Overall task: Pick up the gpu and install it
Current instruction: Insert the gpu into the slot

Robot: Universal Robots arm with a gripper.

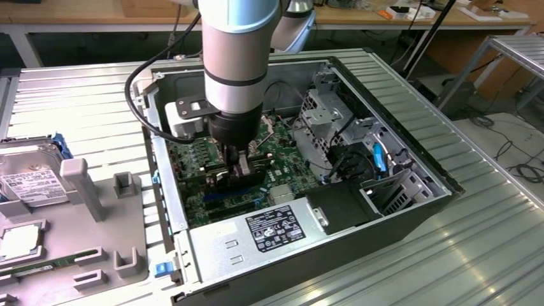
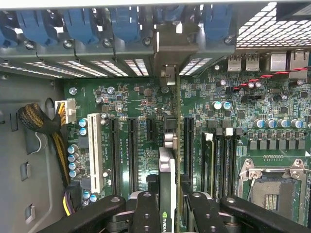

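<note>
My claw [image 2: 167, 206] pinches the gpu [image 2: 166, 179] edge-on, one black finger [image 2: 146, 213] on each flat side of the thin card, whose black face shows a green logo close to my grip. The card stands upright between my fingers, its long edge running away from me down toward the green motherboard [image 2: 141, 97]. It sits in line with the black expansion slots [image 2: 132, 150], with a white slot [image 2: 95, 155] further off to one side and the empty processor socket [image 2: 272, 189] on the other. Whether the card's lower edge is already touching a slot, I cannot tell. Beyond the card, its silvery bracket [image 2: 170, 46] rises at the case's back wall, among the blue slot clips [image 2: 126, 22].

In the exterior view, my arm [image 1: 241, 57] reaches straight down into the open computer case [image 1: 425, 166], my claw [image 1: 238, 167] low over the board. Well apart, at the exterior view's left, a silver hard drive [image 1: 34, 178] lies in a grey holder [image 1: 93, 204].
</note>
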